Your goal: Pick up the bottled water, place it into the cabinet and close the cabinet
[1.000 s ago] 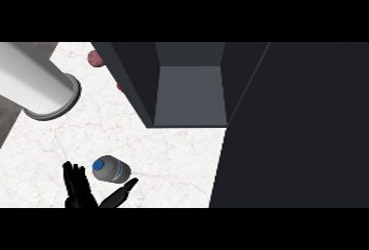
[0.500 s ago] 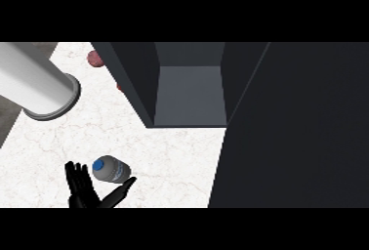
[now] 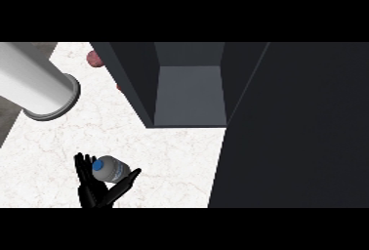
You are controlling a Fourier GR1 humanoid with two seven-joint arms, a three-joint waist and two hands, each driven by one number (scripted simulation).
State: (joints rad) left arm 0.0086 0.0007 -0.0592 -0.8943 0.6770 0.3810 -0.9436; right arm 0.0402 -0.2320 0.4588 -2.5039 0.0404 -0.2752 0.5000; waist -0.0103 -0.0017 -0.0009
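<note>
Fingers (image 3: 81,165) round bottled water (image 3: 112,171), base hidden

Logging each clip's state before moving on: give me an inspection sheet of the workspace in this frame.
Surface: white marbled counter.
Job's things: bottled water, blue cap, tilted, at lower left, outside the cabinet; cabinet open, its door swung out at right.
Clutter: reddish round item partly behind the cabinet wall; large pale cylinder at upper left.
Hands: left hand with fingers and thumb on either side of the bottle; right hand not in view.
Cables: nothing seen.
Surroundings: grey strip past the counter's left edge.
</note>
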